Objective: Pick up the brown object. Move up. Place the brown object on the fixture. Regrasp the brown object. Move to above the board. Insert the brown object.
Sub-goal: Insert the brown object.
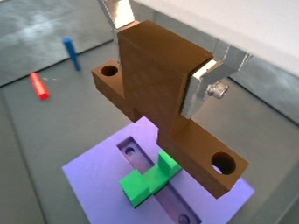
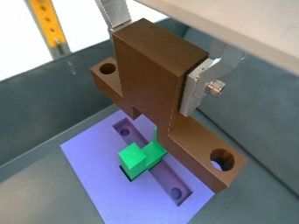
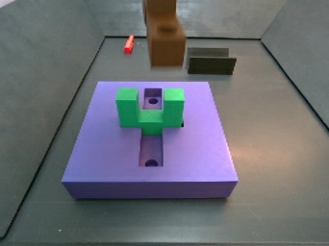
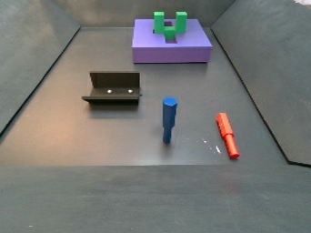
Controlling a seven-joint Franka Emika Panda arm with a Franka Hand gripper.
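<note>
A dark grey floor with raised walls holds everything. In both wrist views the end effector [image 1: 163, 66] is clamped on the brown object [image 1: 163, 96] — silver fingers [image 1: 201, 87] press its upright part, its crossbar with end holes hanging above the board [image 1: 111, 179] and green block [image 1: 149, 179]. In a side view the brown object [image 3: 164, 34] hangs high above the board [image 3: 193, 159], the fixture [image 3: 213, 61] empty behind it. In a side view, a blue peg [image 4: 169, 120] stands upright and a red peg [image 4: 227, 135] lies near the fixture [image 4: 113, 87], the board [image 4: 172, 45] far off; the end effector is out of frame. The insertion seems next — it calls for squaring the block to the slot [image 3: 152, 144] and descending slowly.
</note>
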